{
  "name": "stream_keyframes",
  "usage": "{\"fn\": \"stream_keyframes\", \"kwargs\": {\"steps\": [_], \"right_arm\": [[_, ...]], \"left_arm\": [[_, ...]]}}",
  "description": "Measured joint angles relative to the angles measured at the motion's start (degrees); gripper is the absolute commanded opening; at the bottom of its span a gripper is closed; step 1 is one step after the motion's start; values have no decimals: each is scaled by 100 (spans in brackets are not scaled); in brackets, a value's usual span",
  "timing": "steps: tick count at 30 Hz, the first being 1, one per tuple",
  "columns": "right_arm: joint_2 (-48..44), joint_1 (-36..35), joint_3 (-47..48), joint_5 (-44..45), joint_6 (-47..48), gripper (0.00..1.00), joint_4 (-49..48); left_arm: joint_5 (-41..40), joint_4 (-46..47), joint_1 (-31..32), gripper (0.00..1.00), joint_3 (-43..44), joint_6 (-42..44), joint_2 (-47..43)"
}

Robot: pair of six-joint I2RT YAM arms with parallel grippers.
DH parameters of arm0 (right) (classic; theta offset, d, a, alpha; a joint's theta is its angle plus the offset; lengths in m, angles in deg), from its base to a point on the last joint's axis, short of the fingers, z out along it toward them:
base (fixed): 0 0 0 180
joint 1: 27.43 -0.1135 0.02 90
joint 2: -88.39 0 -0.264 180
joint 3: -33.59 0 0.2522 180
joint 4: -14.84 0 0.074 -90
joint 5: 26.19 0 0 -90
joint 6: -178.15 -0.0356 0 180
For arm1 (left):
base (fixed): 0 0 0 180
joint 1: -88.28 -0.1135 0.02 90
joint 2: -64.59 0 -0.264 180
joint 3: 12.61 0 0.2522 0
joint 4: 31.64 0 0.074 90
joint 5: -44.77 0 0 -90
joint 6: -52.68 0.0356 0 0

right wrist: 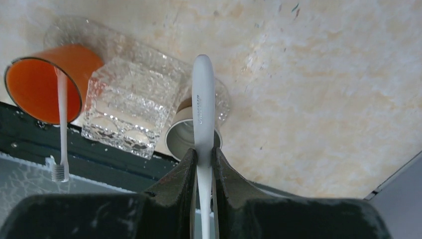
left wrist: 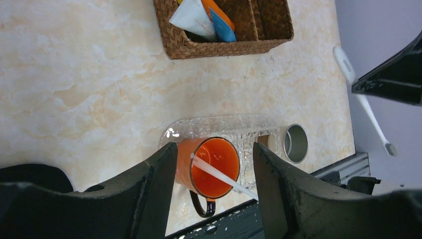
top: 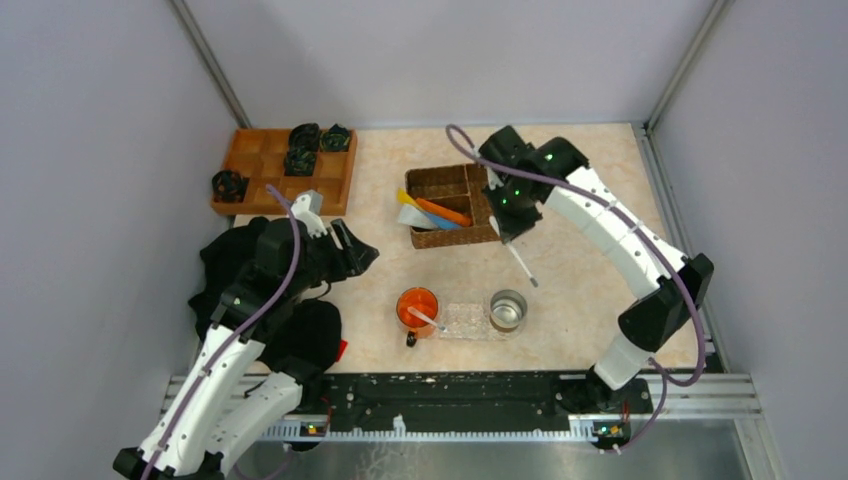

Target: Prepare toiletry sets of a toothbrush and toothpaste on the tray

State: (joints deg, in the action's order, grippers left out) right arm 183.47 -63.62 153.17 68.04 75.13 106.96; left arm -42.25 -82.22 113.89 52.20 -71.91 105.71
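Toothbrush number one, slim and white, is pinched between the closed fingers of the right gripper. It hangs in the air above the table, between the wicker basket and the steel cup. A second toothbrush leans inside the orange mug, with its bristle end over the rim.

The clear bumpy tray lies near the front edge of the table. The mug stands at its left end and the steel cup at its right end. In the basket behind it lie small tubes, among them an orange one and a blue one.

The left gripper hovers to the left of the mug with its fingers apart and nothing between them. An orange wooden box with compartments sits at the far left and holds some black objects.
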Motion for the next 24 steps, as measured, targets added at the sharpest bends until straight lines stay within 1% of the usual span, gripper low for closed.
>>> {"fn": "stream_keyframes", "kwargs": {"steps": [3, 12, 19, 24], "right_arm": [[-87, -446, -437, 199, -326, 3, 210], [-654, -1246, -2072, 437, -1266, 2, 455], [-931, -1690, -2903, 361, -1703, 1, 393], [-1178, -1755, -3254, 273, -1803, 0, 278]], "left_arm": [[114, -4, 0, 64, -42, 85, -66], [273, -109, 0, 64, -197, 168, -717], [337, -289, 0, 65, -315, 122, -929], [348, -308, 0, 65, -321, 98, -942]]}}
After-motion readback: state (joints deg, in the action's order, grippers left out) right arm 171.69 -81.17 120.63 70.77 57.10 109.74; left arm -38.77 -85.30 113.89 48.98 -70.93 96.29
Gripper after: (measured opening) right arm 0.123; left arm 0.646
